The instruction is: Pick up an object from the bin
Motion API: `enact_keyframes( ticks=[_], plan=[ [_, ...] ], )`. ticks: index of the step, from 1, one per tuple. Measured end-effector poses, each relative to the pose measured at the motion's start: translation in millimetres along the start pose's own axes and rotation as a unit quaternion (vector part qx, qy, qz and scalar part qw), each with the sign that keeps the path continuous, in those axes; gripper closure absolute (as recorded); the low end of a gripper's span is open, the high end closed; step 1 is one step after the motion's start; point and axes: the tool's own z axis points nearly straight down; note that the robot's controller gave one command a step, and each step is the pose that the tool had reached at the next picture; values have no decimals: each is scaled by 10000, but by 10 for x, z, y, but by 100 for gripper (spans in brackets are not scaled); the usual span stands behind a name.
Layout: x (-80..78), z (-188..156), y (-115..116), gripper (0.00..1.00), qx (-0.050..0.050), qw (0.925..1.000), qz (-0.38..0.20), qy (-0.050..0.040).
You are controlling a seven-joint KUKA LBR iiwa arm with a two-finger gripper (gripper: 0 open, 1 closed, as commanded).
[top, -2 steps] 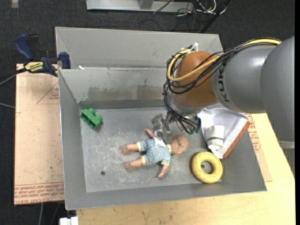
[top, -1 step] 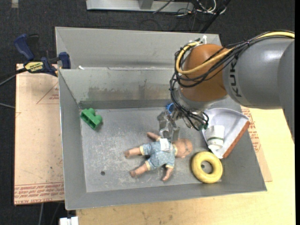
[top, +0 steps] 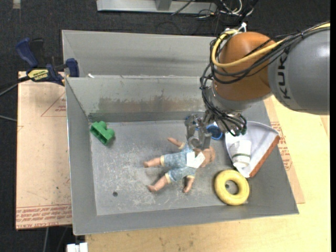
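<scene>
doll's head (top: 208, 155) partly behind tool (top: 197, 139), blue thing (top: 214, 133) mostly hidden — arm (top: 310, 72) cropped

One doll (top: 176, 167), one green block (top: 102, 132), one yellow ring (top: 231, 187), one white tube (top: 240, 152), one white wedge (top: 265, 134), perhaps one blue piece (top: 214, 133)

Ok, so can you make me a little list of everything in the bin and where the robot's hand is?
bin: grey metal bin
gripper: robot gripper, low over the doll's upper body, right of the middle
doll: small plastic doll in pale blue clothes, lying flat mid-bin
ring: round yellow ring, flat, front right, apart from the doll
block: green plastic block, far left, alone
tube: white plastic tube, right side, on a white sheet with an orange-brown edge
blue thing: small blue thing behind the gripper, kind unclear
</scene>
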Motion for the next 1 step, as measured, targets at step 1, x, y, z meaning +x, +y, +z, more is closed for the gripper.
enact_keyframes(
  ticks=[1],
  plan=[
    [-30,-728,-52,100,-4,10000,85,5]
  ],
)
